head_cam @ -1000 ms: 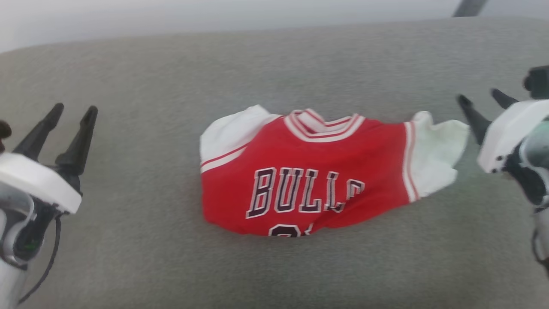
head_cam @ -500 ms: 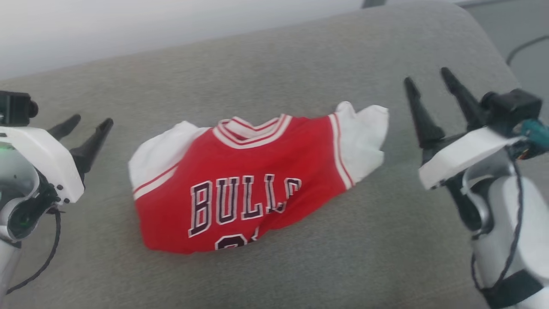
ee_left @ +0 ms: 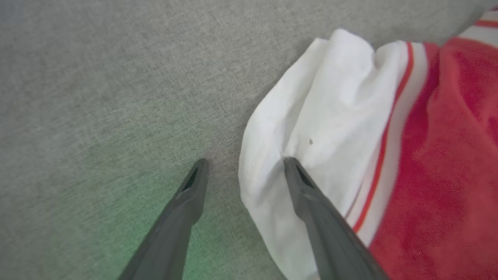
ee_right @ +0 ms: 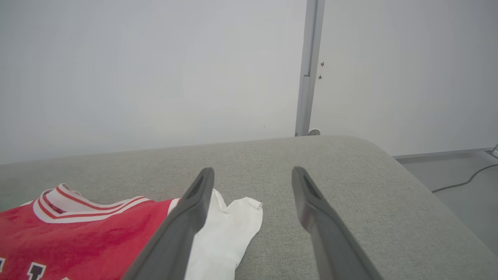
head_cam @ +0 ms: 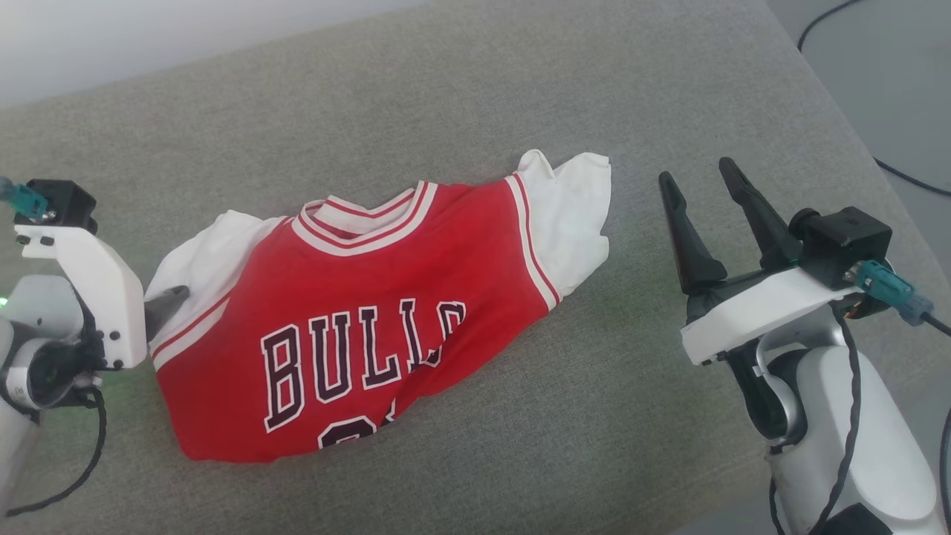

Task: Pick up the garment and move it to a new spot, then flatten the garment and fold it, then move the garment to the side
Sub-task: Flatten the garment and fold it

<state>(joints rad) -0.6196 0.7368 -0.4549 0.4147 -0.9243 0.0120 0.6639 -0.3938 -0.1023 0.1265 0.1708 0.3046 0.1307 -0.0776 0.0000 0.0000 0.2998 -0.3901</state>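
Garment [head_cam: 356, 327] crumpled on cushion [head_cam: 520, 461]. My left gripper [ee_left: 245, 160] wide astride sleeve [ee_left: 311, 116] edge; right gripper [head_cam: 695, 169] wide, near other sleeve [head_cam: 568, 215].

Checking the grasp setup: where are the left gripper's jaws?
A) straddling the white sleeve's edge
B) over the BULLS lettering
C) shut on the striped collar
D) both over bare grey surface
A: the left gripper stands open, one jaw over the white sleeve of the garment, the other over the grey surface.
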